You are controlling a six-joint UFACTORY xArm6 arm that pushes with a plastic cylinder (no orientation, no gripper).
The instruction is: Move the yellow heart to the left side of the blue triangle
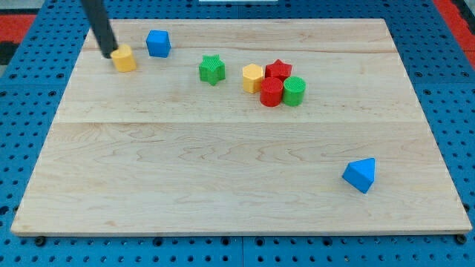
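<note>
The yellow heart [125, 58] lies near the board's top left. My tip [108, 52] touches its left side, with the dark rod rising toward the view's top. The blue triangle [361, 174] lies far off at the lower right of the board. A blue block [158, 43] sits just right of the yellow heart, a little higher in the view.
A green star [212, 70] lies right of the blue block. A cluster at upper centre holds a yellow hexagon [253, 77], a red star [278, 70], a red cylinder [272, 92] and a green cylinder [294, 90]. The wooden board [223, 170] lies on a blue pegboard.
</note>
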